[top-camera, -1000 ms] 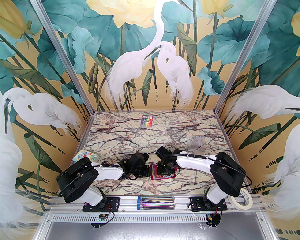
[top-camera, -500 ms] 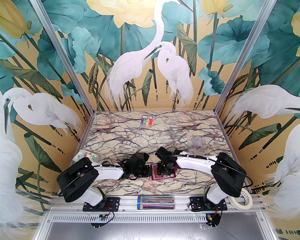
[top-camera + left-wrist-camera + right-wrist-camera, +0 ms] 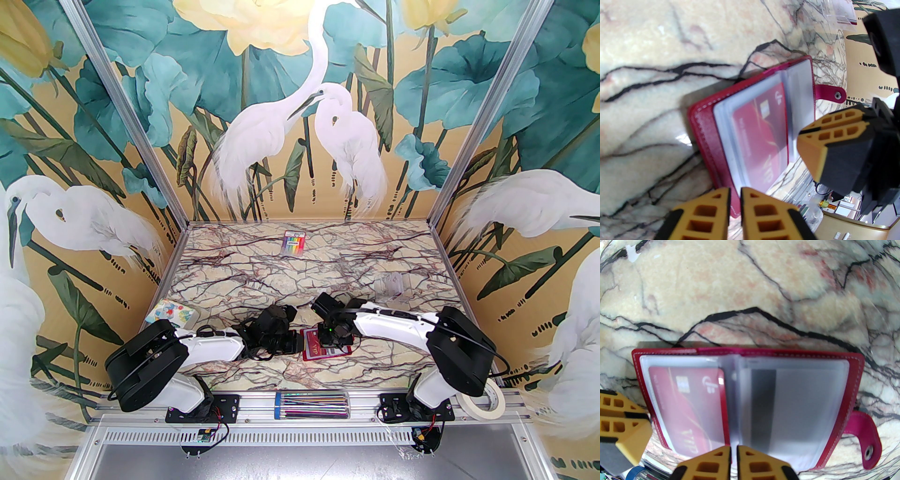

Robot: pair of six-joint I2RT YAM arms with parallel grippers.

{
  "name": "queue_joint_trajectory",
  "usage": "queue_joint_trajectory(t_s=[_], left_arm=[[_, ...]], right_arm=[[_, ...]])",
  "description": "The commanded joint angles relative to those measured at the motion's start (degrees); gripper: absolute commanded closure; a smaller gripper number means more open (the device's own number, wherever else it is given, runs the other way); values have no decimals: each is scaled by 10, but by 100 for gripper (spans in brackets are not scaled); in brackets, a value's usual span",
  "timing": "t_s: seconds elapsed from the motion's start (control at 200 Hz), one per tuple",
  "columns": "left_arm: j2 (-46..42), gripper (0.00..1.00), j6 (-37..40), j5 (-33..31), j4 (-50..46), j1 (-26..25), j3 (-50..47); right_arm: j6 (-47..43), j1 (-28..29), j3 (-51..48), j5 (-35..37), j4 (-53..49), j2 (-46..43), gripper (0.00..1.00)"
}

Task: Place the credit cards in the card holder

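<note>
Near the 6 o'clock edge of the table [image 3: 281,281], between the two arms: card holder [image 3: 787,352] lies open and flat, clear sleeves up. From the right wrist its spine runs 12 to 6, so the open spread has its long axis 9 to 3. Snap tab [image 3: 864,434] sticks out at about 4 o'clock.

Cards: red card [image 3: 689,404] sits inside the 9 o'clock sleeve, grey card [image 3: 799,404] with a dark stripe inside the 3 o'clock sleeve. Both look fully seated.

Right gripper [image 3: 733,449]: fingers clenched, only a hairline between them, tips at the 6 o'clock end of the spine, over the sleeve edges. Nothing I can make out between them; a clear leaf could be nipped, cannot tell.

Left gripper [image 3: 734,194]: fingers nearly together with a thin slit, over the holder's outer cover edge on the red-card side. Whether it pinches the cover or has let go, I cannot tell.

Clear box [image 3: 391,285] stands at roughly 1 o'clock from the holder, well apart, on the right arm's side. Something pale inside; too blurred to call.

Judgement: both showing sleeves are taken, so the next card needs a fresh leaf. Right arm is nearer both spine and box; I would leave the left to steady the cover.
</note>
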Motion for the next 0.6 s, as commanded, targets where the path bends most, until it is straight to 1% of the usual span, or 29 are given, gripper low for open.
queue_joint_trajectory(t_s=[0.0, 0.12, 0.245, 0.36, 0.505, 0.56, 0.595], left_arm=[[-18, 84, -6, -13, -14, -4, -6], [-24, 80, -7, -17, -17, -4, -5], [-28, 76, -8, -24, -18, -4, -8], [-35, 74, -10, -33, -18, -4, -14], [-47, 67, -13, -47, -19, -3, -21], [-54, 63, -14, -52, -20, -3, -25], [-59, 63, -14, -56, -21, -3, -27]], right_arm=[[-12, -4, 13, 4, 15, 11, 92], [-14, -7, 12, 4, 18, 15, 93], [-12, -8, 9, 15, 19, -6, 94], [-13, -15, 9, 54, -11, -47, 81], [-29, -27, 23, 127, -97, -98, 65], [-35, -30, 27, 150, -123, -110, 61], [-38, -33, 30, 167, -141, -116, 59]])
